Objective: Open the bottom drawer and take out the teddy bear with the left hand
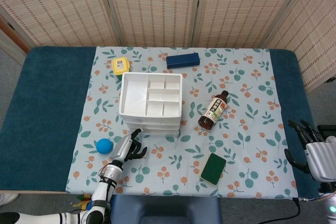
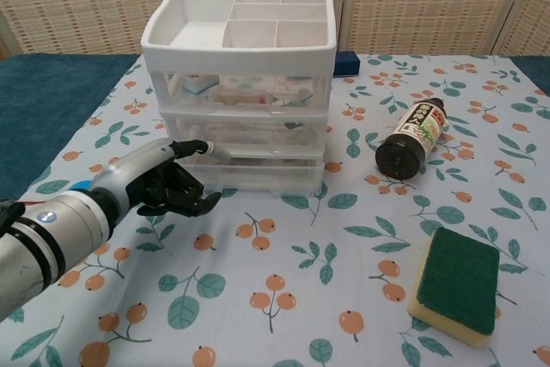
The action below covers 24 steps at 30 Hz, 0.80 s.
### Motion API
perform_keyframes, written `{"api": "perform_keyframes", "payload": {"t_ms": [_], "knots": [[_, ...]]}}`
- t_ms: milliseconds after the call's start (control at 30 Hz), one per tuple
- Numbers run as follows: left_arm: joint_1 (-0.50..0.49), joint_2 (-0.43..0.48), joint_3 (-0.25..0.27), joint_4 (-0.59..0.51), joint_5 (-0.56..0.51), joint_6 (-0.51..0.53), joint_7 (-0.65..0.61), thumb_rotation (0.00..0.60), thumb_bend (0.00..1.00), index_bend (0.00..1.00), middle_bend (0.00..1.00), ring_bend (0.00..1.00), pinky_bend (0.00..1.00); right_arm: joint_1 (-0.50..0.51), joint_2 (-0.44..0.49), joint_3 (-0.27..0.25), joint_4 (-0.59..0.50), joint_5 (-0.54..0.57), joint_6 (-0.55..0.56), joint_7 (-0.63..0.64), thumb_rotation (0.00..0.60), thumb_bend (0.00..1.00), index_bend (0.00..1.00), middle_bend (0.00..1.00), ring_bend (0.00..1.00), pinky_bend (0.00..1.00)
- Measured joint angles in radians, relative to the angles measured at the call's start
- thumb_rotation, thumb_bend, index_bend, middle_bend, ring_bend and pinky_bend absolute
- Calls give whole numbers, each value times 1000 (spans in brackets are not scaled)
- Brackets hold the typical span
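**Robot hand at the bottom drawer**

Fingers of the left robot hand (image 2: 168, 186) reach toward the front of the white drawer box (image 2: 239, 83). One long finger points at the left front corner, near the line between the middle drawer and the bottom drawer (image 2: 258, 176). The other fingers are curled in under the palm. Nothing is in this robot hand. I cannot tell if the fingertip touches the plastic or stops just short of it.

All the drawers look closed. The teddy bear is not in sight. It should be inside the bottom drawer, but the see-through front is too cloudy to show it.

The right robot hand (image 1: 315, 153) waits far off at the right edge of the bench (image 1: 47, 103). Its fingers are spread apart and hold nothing.

What could go wrong? The finger sits high on the front, so it might hook the middle drawer and pull the wrong one. The box looks light, so a hard tug could slide the whole box along the flowery cloth (image 2: 284, 298) and leave the drawer closed. The box could even tip forward. A curled hand may also slip off the smooth front. The dark bottle (image 2: 411, 137) and the green sponge (image 2: 454, 285) lie well apart from the left hand, so they should be safe.
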<state>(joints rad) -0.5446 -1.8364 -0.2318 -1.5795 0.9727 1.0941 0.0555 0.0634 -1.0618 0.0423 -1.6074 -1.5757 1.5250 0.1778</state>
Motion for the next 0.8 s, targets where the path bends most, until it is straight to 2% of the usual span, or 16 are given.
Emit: {"api": "perform_keyframes", "payload": {"t_ms": [433,800], "knots": [[-5,-48,42,77,88,59,104,600,400,208,908,1000,1000,-2,-1,0,3,4,-1,3,600,415,77,196,114,196],[-1,-55,44,90,101,52,128,600,400,209,908,1000,1000,-2,-2,-1,4,5,-2,3,600,416,78,197,114,196]]}}
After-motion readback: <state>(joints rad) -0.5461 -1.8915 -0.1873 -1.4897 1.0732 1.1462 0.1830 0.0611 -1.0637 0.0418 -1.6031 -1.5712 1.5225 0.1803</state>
